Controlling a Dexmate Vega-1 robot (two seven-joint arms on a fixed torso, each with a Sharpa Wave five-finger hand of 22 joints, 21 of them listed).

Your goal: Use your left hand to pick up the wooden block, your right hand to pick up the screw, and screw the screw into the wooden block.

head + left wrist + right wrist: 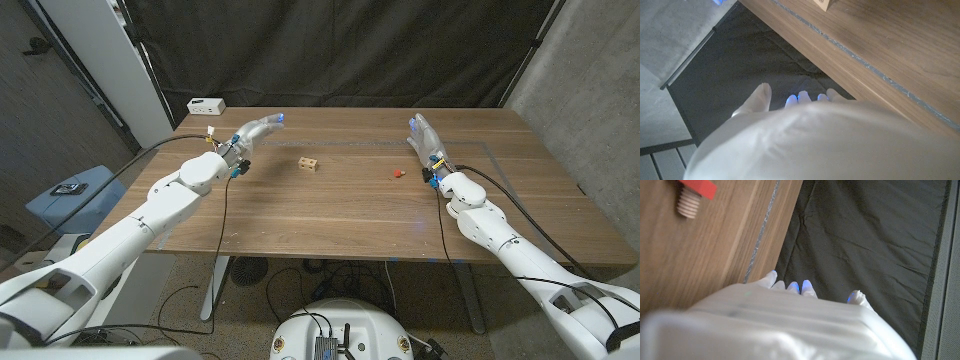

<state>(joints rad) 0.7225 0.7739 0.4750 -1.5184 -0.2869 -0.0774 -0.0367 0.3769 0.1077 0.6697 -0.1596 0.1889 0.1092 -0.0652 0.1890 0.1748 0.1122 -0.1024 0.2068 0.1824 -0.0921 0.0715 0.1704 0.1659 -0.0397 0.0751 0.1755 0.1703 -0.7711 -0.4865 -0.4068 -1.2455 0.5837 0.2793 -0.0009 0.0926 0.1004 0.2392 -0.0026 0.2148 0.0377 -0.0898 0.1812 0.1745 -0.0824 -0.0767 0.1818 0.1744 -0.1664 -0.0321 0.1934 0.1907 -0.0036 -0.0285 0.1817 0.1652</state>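
The small wooden block point(309, 163) with dark holes lies on the table point(340, 215) left of the middle; a corner of the block point(825, 4) appears in the left wrist view. The red-headed screw point(397, 173) lies right of the middle, and its red head and pale thread point(691, 196) appear in the right wrist view. My left hand point(254, 133) hovers over the table's left part, left of the block, fingers extended and holding nothing. My right hand point(424, 137) is raised beyond and to the right of the screw, fingers extended, also holding nothing.
A white box point(207, 105) sits at the table's far left corner. A black curtain point(340, 50) hangs behind the table. A thin line point(470, 142) runs along the tabletop near its far and right edges. A blue stool point(70, 195) stands left of the table.
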